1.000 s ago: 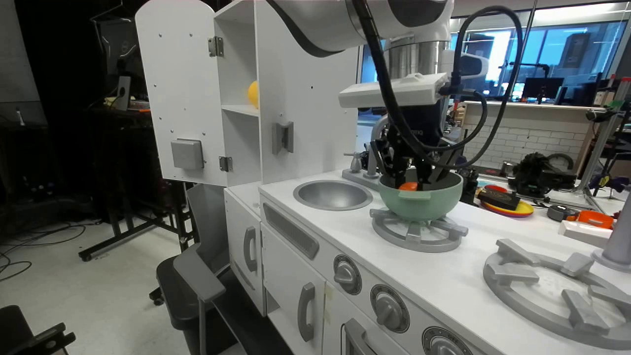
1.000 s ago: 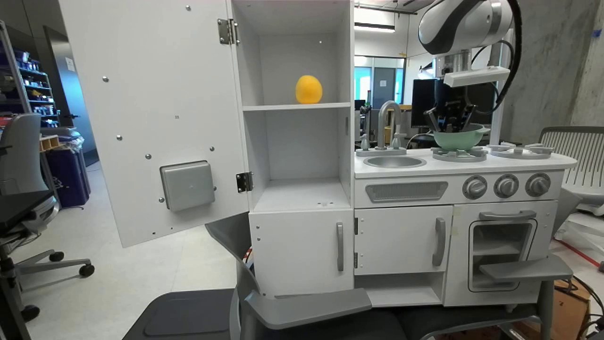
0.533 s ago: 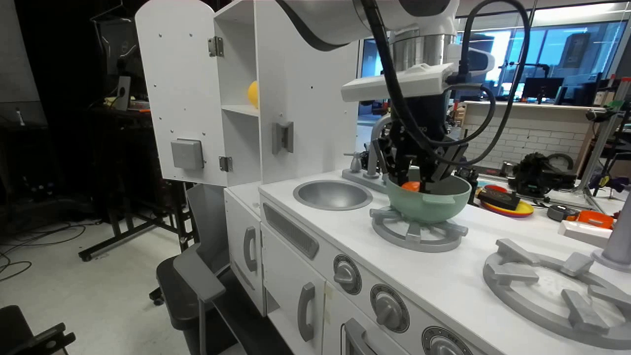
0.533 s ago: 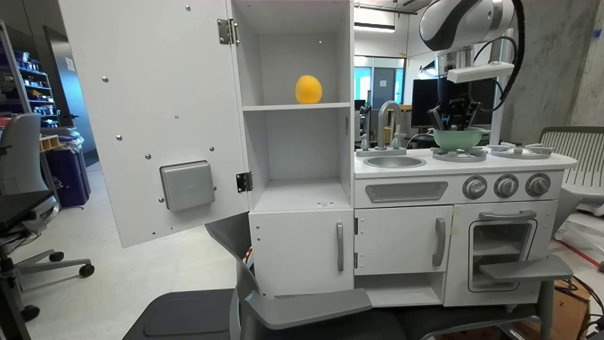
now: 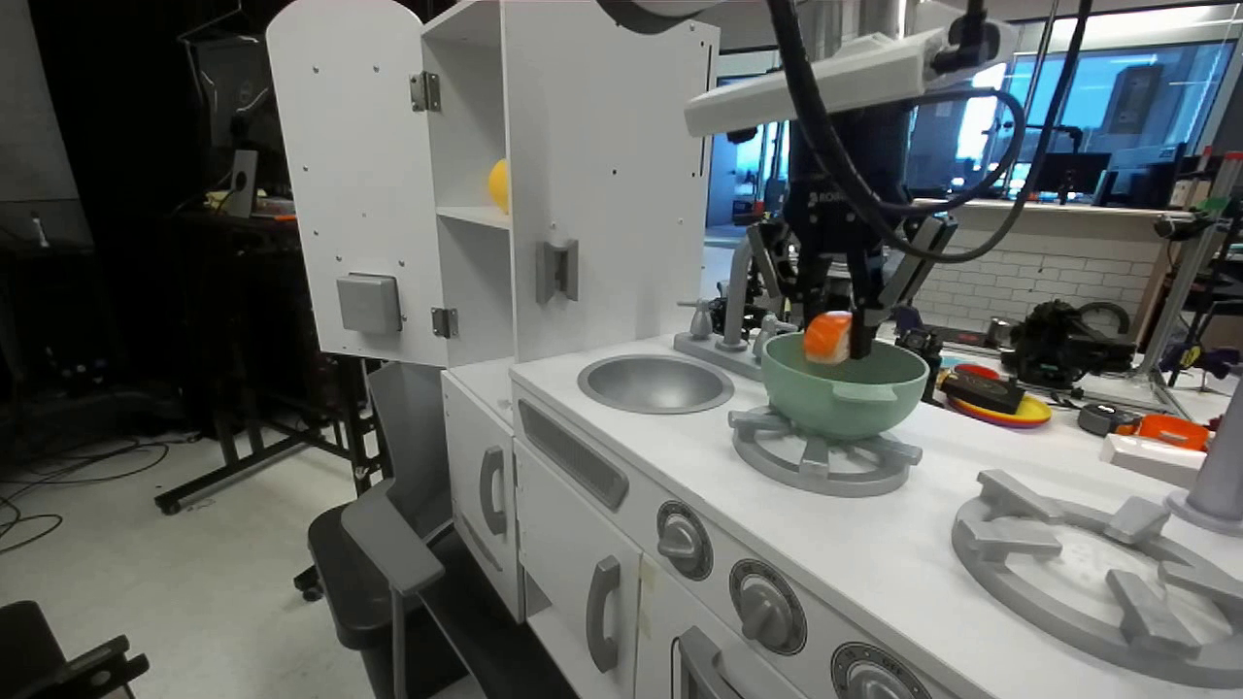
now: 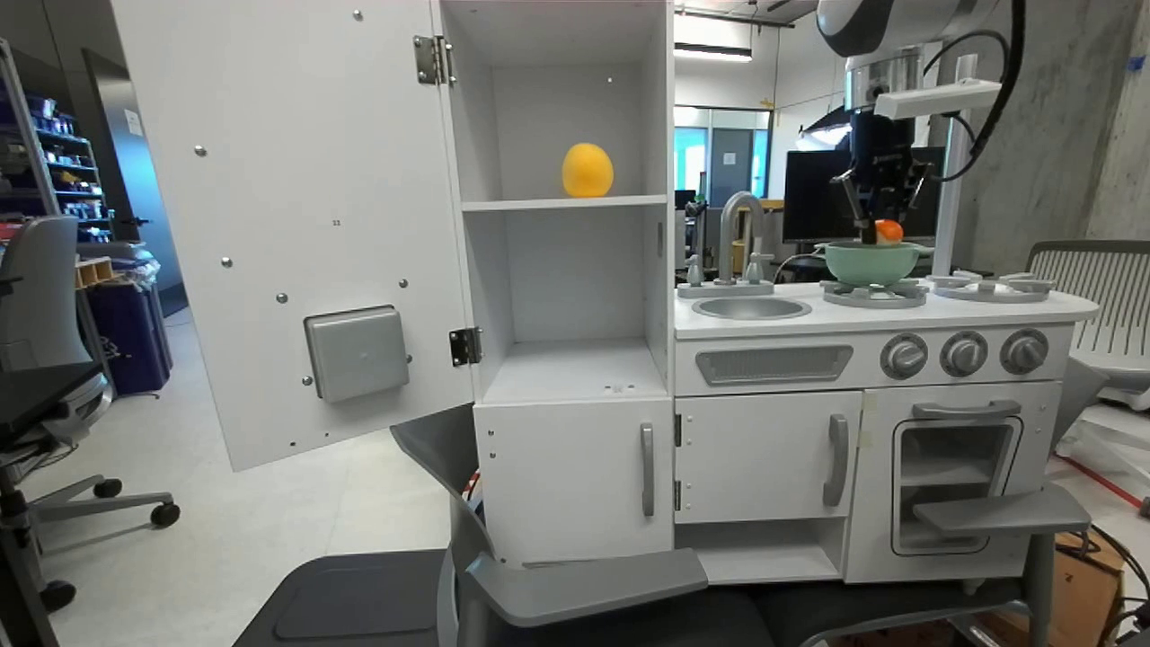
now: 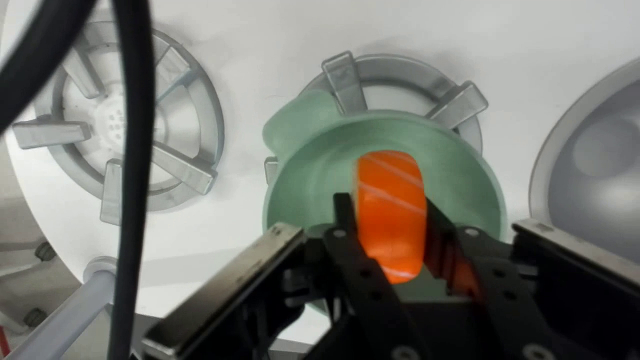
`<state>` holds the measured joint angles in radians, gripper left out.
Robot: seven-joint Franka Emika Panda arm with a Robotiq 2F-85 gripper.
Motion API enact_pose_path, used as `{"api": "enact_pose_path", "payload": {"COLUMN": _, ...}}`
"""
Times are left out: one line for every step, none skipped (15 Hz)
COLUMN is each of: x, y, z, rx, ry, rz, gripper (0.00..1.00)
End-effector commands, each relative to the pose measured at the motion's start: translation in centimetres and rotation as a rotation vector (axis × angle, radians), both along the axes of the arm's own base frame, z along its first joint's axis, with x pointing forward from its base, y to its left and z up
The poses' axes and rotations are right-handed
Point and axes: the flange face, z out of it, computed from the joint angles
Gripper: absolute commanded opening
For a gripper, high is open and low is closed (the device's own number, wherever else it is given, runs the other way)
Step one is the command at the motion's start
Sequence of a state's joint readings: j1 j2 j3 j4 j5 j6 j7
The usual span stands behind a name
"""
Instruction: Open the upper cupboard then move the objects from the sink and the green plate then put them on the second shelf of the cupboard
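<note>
In the wrist view my gripper (image 7: 388, 205) pinches the orange piece (image 7: 391, 215), a finger against either side, its striped face turned up and one end jutting past the fingertips. The green plate (image 7: 460, 170) opens beneath it; the sink (image 7: 575, 195) lies off to the side.

In an exterior view I have the orange piece (image 5: 825, 337) over the mouth of the plate, which rests on a burner ring (image 5: 825, 485). Whether the piece's pale lower end dips below the rim I cannot tell.

In an exterior view the orange piece (image 6: 889, 231) shows just beside my dark finger, at the plate's rim line. Well apart, the yellow piece (image 6: 588, 171) stands on a shelf (image 6: 521, 206) of the upper cupboard (image 6: 575, 288), its door (image 6: 296, 207) swung open.
</note>
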<state>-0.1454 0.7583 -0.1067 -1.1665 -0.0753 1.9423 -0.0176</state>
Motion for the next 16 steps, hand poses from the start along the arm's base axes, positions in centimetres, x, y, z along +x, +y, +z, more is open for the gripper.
{"api": "enact_pose_path", "payload": {"x": -3.0, "y": 1.9, "z": 4.3, "rx": 0.003, "ry": -0.03, "rz": 0.088, "gripper": 0.08}}
{"api": "enact_pose_path", "payload": {"x": -3.8, "y": 2.5, "z": 5.9, "rx": 0.0, "ry": -0.052, "rz": 0.119, "gripper": 0.08}}
{"api": "enact_pose_path", "payload": {"x": -4.5, "y": 3.8, "z": 7.3, "rx": -0.005, "ry": -0.067, "rz": 0.15, "gripper": 0.08}}
{"api": "enact_pose_path", "payload": {"x": -5.0, "y": 5.0, "z": 7.9, "rx": -0.007, "ry": -0.08, "rz": 0.195, "gripper": 0.08}}
{"api": "enact_pose_path", "payload": {"x": -5.7, "y": 6.1, "z": 8.4, "rx": -0.012, "ry": -0.091, "rz": 0.243, "gripper": 0.08}}
{"api": "enact_pose_path", "payload": {"x": -6.6, "y": 7.9, "z": 9.5, "rx": -0.021, "ry": -0.096, "rz": 0.287, "gripper": 0.08}}
{"api": "enact_pose_path", "payload": {"x": -7.5, "y": 9.5, "z": 9.8, "rx": -0.027, "ry": -0.1, "rz": 0.333, "gripper": 0.08}}
{"api": "enact_pose_path", "payload": {"x": -8.5, "y": 11.1, "z": 10.1, "rx": -0.031, "ry": -0.102, "rz": 0.378, "gripper": 0.08}}
{"api": "enact_pose_path", "payload": {"x": -9.6, "y": 13.1, "z": 10.4, "rx": -0.036, "ry": -0.099, "rz": 0.421, "gripper": 0.08}}
{"api": "enact_pose_path", "payload": {"x": -10.9, "y": 15.2, "z": 10.7, "rx": -0.042, "ry": -0.1, "rz": 0.461, "gripper": 0.08}}
{"api": "enact_pose_path", "payload": {"x": -11.8, "y": 16.9, "z": 10.4, "rx": -0.039, "ry": -0.114, "rz": 0.494, "gripper": 0.08}}
{"api": "enact_pose_path", "payload": {"x": -13.3, "y": 19.2, "z": 10.5, "rx": -0.043, "ry": -0.123, "rz": 0.521, "gripper": 0.08}}
{"api": "enact_pose_path", "payload": {"x": -14.6, "y": 21.5, "z": 10.6, "rx": -0.046, "ry": -0.131, "rz": 0.555, "gripper": 0.08}}
{"api": "enact_pose_path", "payload": {"x": -16.0, "y": 23.5, "z": 10.2, "rx": -0.045, "ry": -0.144, "rz": 0.586, "gripper": 0.08}}
{"api": "enact_pose_path", "payload": {"x": -17.5, "y": 25.5, "z": 10.0, "rx": -0.04, "ry": -0.157, "rz": 0.613, "gripper": 0.08}}
{"api": "enact_pose_path", "payload": {"x": -18.8, "y": 28.0, "z": 10.4, "rx": -0.041, "ry": -0.18, "rz": 0.631, "gripper": 0.08}}
